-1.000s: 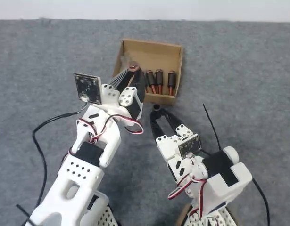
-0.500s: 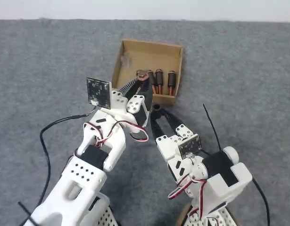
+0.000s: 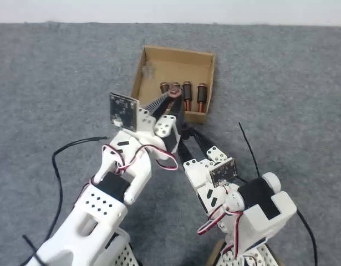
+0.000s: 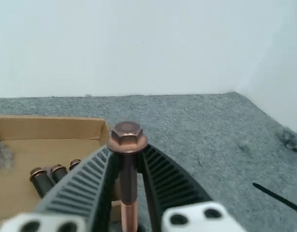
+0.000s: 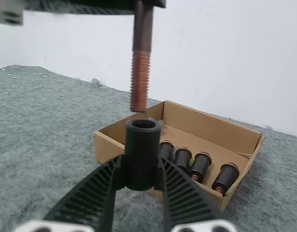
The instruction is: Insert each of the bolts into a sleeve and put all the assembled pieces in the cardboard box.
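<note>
Copper shows at both ends of the bolt [image 4: 127,166]: a flanged hex head on top and a threaded tip pointing down. The left gripper [image 4: 127,153] is clamped on its shank just under the head and holds it upright. Directly below, the right gripper [image 5: 141,165] is closed around the middle of a black sleeve [image 5: 143,150], which stands on end with its open mouth up. From the right wrist view the threaded tip hangs just above that mouth, not yet inside. I cannot tell whether it is truly centred.

All this happens just off the near wall of the cardboard box [image 3: 178,51], which sits toward the table's far edge. Four assembled pieces [image 3: 184,94] lie in a row along the box's near wall, toward its right corner.

The bolt looks stiff and fairly heavy for its size, with a smooth shank that could slip, so holding it tight under the flange seems wise. The sleeve looks rigid and light, and is best gripped mid-body, as it is, leaving the bore free.
</note>
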